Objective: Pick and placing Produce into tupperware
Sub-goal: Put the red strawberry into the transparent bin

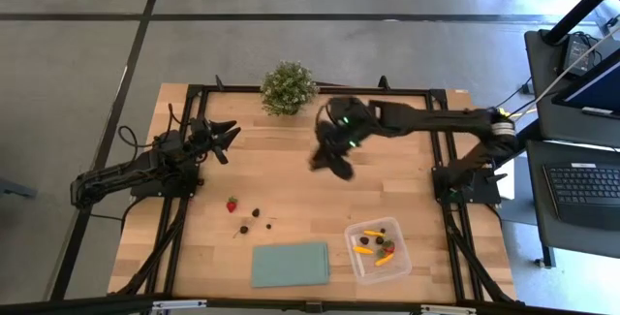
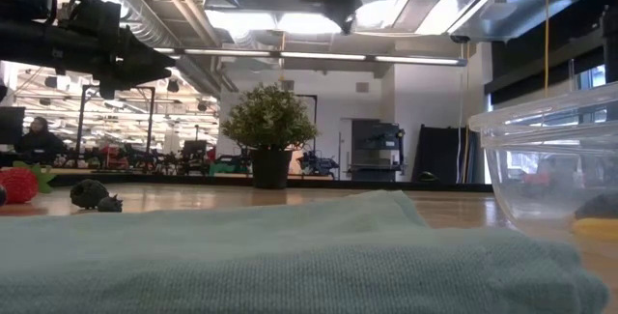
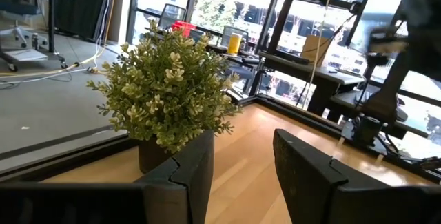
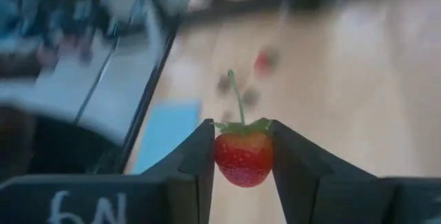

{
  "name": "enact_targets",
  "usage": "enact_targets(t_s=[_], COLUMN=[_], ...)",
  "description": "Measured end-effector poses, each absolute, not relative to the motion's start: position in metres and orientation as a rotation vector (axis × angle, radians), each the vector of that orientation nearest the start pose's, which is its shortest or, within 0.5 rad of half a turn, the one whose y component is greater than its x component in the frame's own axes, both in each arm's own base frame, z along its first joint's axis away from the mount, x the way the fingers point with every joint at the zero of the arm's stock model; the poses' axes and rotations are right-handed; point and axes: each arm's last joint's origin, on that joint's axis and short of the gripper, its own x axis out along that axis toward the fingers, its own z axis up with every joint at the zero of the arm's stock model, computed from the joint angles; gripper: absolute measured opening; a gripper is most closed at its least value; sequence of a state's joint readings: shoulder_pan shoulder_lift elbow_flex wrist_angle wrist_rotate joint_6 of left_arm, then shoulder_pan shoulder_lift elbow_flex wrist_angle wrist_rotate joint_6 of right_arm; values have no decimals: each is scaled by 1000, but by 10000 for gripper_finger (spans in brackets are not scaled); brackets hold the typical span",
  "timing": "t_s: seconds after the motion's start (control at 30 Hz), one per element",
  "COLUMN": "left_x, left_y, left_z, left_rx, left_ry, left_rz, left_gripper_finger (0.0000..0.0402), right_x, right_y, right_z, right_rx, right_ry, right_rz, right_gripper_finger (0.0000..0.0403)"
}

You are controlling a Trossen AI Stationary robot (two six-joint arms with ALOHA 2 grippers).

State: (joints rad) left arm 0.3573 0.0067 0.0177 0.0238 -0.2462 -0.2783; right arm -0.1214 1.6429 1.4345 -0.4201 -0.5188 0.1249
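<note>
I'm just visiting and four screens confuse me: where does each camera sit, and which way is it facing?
High view: above, looking straight down on the table, both arms and the tupperware.
Low view: at table height, looking level past the green sheet into the room; dark arm parts show overhead.
Left wrist view: on the left arm, facing the potted plant past its open left end effector.
Right wrist view: on the right arm; the right end effector grips a strawberry.
Shared: the plant shows in the high, low and left wrist views.
</note>
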Motion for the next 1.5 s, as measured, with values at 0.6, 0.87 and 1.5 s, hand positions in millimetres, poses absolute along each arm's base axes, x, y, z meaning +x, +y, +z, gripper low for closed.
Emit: enact_targets(t_s=[0.6,0.87,1.5], left_x=[87,87,87], left_y=[41,41,41], left_z=[171,171,172], left_rx=[-267,-267,-267], left_ry=[-123,-125,-126], left_rz=[615,623,623], left_gripper_finger=[143,143,143], right_x=[281,273,242], right_y=[115,117,118], right_z=[265,219,153], right_rx=[473,524,522], right_ry=[1406,1409,1454], right_rz=[193,161,126], right_gripper_finger=[116,116,147])
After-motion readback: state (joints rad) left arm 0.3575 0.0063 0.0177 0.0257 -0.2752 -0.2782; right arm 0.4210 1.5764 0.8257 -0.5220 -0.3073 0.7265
